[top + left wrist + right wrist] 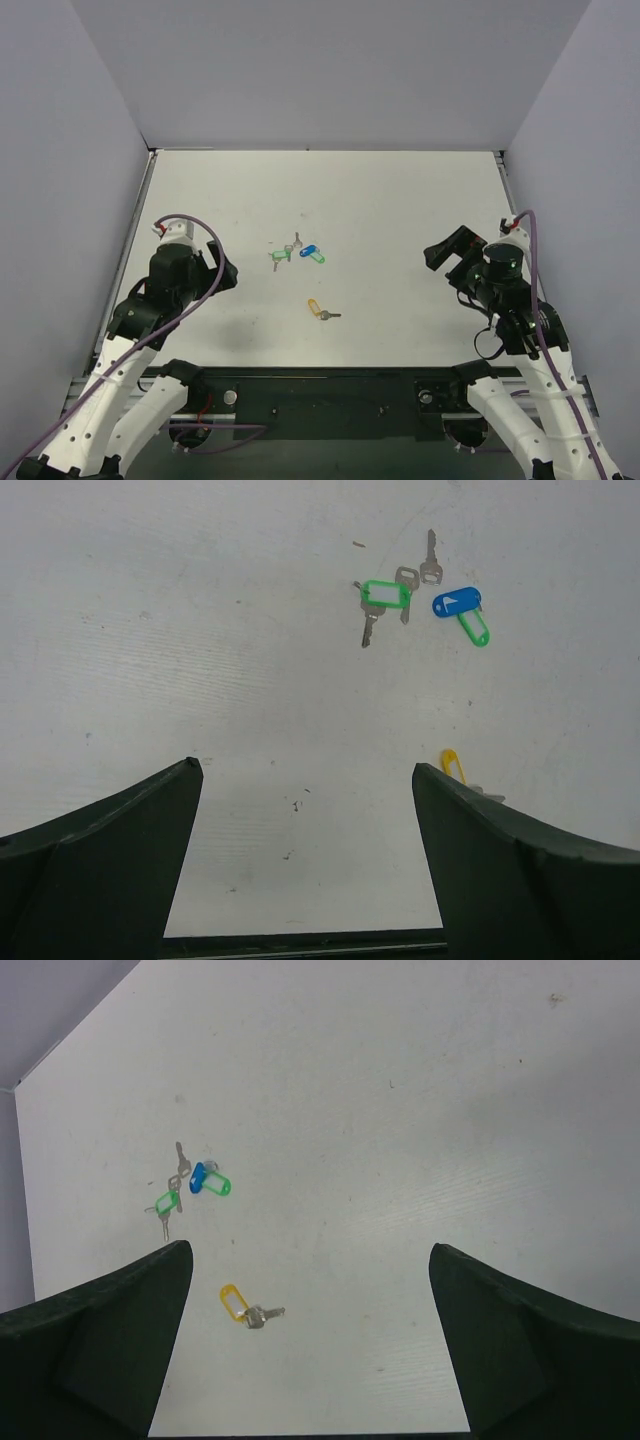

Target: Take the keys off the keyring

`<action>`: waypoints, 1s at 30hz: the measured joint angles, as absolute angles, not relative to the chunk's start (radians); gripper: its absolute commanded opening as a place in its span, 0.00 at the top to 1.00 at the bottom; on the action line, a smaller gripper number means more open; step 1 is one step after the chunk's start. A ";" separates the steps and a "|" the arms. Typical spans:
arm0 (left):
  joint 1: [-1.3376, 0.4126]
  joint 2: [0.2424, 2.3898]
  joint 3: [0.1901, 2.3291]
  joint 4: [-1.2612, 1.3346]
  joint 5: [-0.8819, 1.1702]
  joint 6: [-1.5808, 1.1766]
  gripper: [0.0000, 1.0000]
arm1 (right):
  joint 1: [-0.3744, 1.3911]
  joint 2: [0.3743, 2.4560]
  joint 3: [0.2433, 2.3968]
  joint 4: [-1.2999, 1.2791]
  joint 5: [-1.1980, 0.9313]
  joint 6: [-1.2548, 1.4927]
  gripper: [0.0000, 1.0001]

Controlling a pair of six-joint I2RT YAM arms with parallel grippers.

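Yellow oblong plastic keyring (233,1301), silver-grey metal key (262,1315) attached, is laid between left gripper (305,770) and right gripper (310,1250), both spread wide, empty.

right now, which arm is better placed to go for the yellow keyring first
Left, narrowly. From above, the left pincer sits nearer the yellow keyring and its key than the right pincer. Both pincers are open and empty.
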State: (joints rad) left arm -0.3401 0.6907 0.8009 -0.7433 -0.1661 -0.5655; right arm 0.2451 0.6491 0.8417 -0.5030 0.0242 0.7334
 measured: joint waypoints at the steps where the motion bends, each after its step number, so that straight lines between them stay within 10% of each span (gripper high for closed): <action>1: -0.343 0.688 0.801 -0.745 -0.173 -0.567 0.03 | 0.245 0.646 0.842 -0.506 0.020 0.733 0.00; 30: -0.469 0.844 0.719 -0.603 0.008 -0.562 0.09 | 0.252 0.644 0.724 -0.581 -0.246 0.686 0.00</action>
State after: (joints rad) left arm -0.4690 0.8444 0.7193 -0.6025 0.0082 -0.5621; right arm 0.2516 0.6441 0.7238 -0.5808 -0.2462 0.6857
